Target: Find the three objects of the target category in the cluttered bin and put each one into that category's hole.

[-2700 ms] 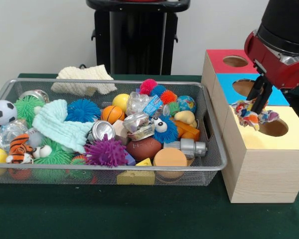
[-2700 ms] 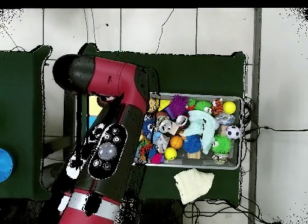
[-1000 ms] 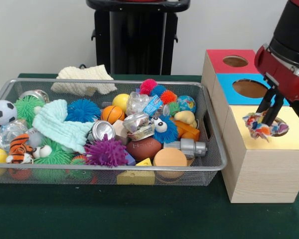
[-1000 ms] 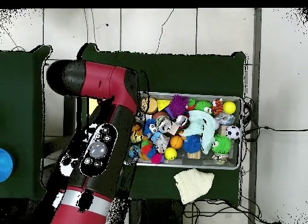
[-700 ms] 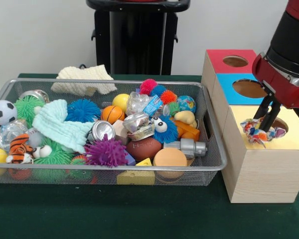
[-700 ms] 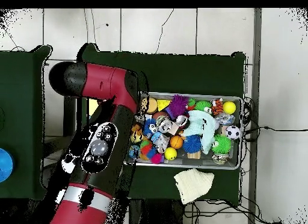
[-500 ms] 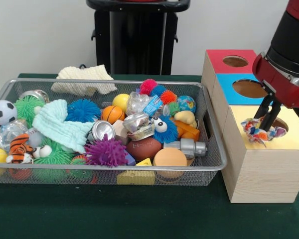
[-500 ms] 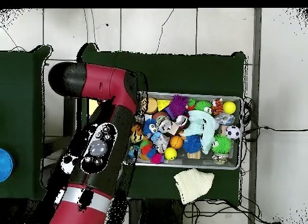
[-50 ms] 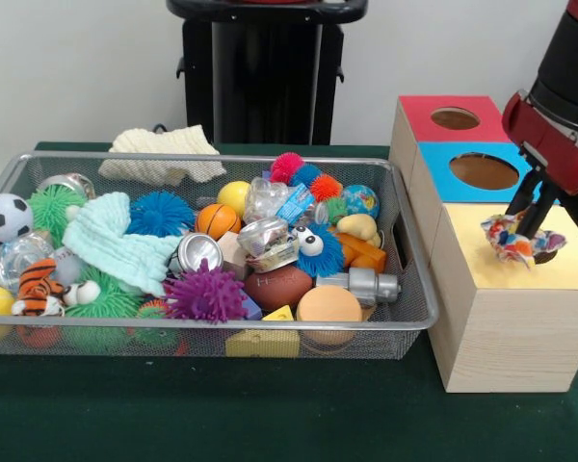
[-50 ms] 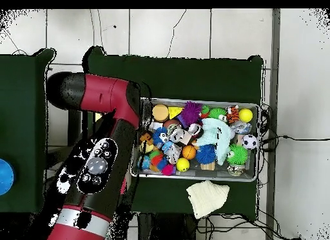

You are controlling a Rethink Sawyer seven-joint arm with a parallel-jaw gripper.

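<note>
Where the dark green tablecloth (image 9: 270, 414) covers the table, a wire-mesh bin (image 9: 405, 318) sits to one side and a row of wooden boxes to the other, with a white wall behind and a black stand (image 9: 265, 72) rising beyond the bin. From above, pale floor tiles surround the green surface. A cream knitted cloth (image 9: 164, 154) lies on the table just behind the bin's far rim.

My gripper (image 9: 527, 214) hangs over the yellow-topped box (image 9: 482, 260), and my two dark fingers (image 9: 535, 212) are pinched on a multicoloured fabric scrap (image 9: 516, 241), which sits at the yellow box's hole, covering most of it. Next along the row are the blue-topped box (image 9: 438, 168) and the red-topped box (image 9: 419, 114), each with a round hole showing a tan-brown inside.

Inside the bin lies a heap of toys: a soccer ball (image 9: 4, 216), green and blue spiky balls, a purple spiky ball (image 9: 204, 294), a mint cloth (image 9: 111, 241), a toy football (image 9: 277, 287), a small basketball (image 9: 217, 219), a striped tiger toy (image 9: 40, 285), a crushed can (image 9: 197, 252) and a blue googly-eyed plush (image 9: 316, 248).
</note>
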